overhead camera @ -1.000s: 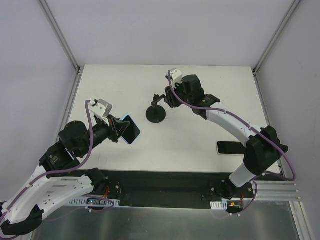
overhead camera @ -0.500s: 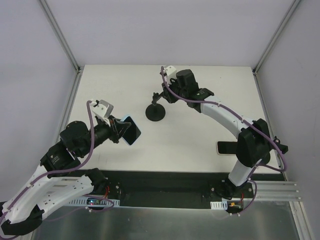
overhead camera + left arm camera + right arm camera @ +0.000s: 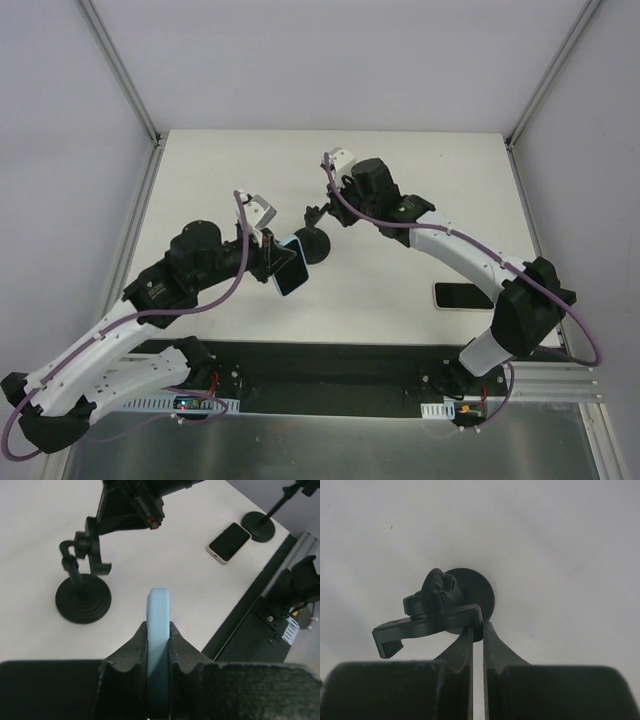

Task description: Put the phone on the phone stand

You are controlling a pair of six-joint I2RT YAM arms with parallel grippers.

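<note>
left wrist view shows my left gripper [image 3: 158,630] clamped tight on the pale blue phone [image 3: 158,605], which sits edge-on between the jaws, in the air near the phone stand [image 3: 83,599] and not yet in it. my right gripper [image 3: 477,629] is pinched shut on the end of the stand's cradle, steadying it. to do this well i'd turn the phone's back toward the cradle, line its lower edge over the hooked lip, and ease in slowly so the stand doesn't tip. a dark phone [image 3: 462,296] lies well apart on the table [image 3: 400,170].
</note>
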